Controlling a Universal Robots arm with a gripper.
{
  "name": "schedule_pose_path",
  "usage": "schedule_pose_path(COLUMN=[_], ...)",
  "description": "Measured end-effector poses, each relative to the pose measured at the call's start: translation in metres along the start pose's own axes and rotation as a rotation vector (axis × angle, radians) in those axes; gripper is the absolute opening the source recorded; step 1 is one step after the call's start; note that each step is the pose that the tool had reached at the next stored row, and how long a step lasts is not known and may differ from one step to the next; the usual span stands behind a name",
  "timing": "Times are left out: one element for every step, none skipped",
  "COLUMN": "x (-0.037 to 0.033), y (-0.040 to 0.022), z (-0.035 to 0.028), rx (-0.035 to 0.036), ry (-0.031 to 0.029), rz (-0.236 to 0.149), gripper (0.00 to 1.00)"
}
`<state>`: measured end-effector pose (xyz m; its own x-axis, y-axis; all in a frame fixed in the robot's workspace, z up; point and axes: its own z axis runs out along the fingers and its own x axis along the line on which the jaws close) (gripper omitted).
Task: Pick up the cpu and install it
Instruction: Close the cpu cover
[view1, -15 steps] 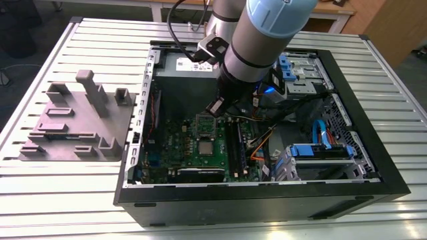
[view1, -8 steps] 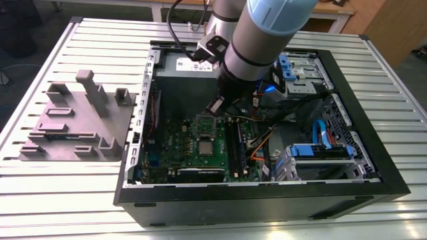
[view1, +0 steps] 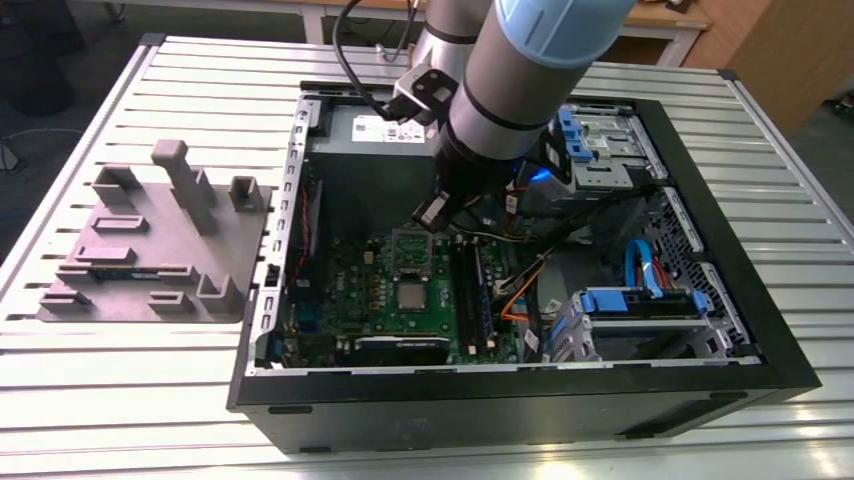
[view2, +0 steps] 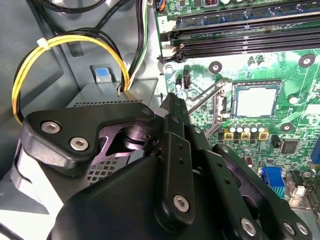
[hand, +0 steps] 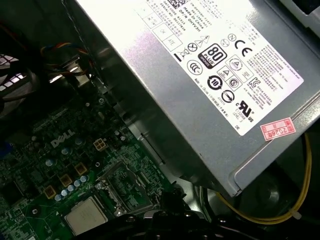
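Grey power supply box (hand: 200, 90) with a white label above a green motherboard (hand: 45, 175).
The silver cpu (hand: 86, 215) sits in its socket on the board beside the socket's open metal frame (hand: 127, 187).

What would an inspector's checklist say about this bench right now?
Surface: slatted metal table, carrying an open computer case.
Job's things: cpu lying flat on the green motherboard, not held.
Clutter: grey moulded fixture block beside the case.
Grippers: gripper hanging over the board near the power supply, holding nothing.
Cables: yellow loop; blue cable.
Surroundings: wooden furniture.
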<state>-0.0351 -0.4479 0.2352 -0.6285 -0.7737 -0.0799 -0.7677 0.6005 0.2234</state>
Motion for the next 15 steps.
schedule_pose_path(x=[0.0000, 0.0000, 0.0001, 0.0001, 0.0002, 0.0003, 0.0003, 0.0004, 0.0004, 0.0005, 0.0005, 0.0005, 0.0005, 0.0005, 0.0005], y=[0.0001, 0.0003, 0.0004, 0.0006, 0.0007, 0.0008, 0.0009, 0.0010, 0.0011, 0.0012, 0.0012, 0.0012, 0.0013, 0.0013, 0.0013], z=[-0.0003, -0.0007, -0.0010, -0.0012, -0.0013, -0.0014, -0.0015, -0.0016, -0.0017, -0.0018, -0.0019, -0.0019, -0.0020, -0.0020, -0.0020], rx=[-0.0001, -0.0002, -0.0003, -0.0006, -0.0008, -0.0010, -0.0012, -0.0013, -0.0014, -0.0016, -0.0017, -0.0018, -0.0019, -0.0020, -0.0021], ry=[0.0004, 0.0009, 0.0013, 0.0016, 0.0018, 0.0023, 0.0030, 0.0036, 0.0041, 0.0045, 0.0051, 0.0054, 0.0057, 0.0059, 0.0060], rz=[-0.002, -0.003, -0.005, -0.007, -0.009, -0.011, -0.013, -0.016, -0.018, -0.020, -0.021, -0.023, -0.024, -0.025, -0.026], gripper=[0.10, 0.10, 0.10, 0.10, 0.10, 0.10, 0.10, 0.10, 0.10, 0.10, 0.10, 0.10, 0.10, 0.10, 0.10])
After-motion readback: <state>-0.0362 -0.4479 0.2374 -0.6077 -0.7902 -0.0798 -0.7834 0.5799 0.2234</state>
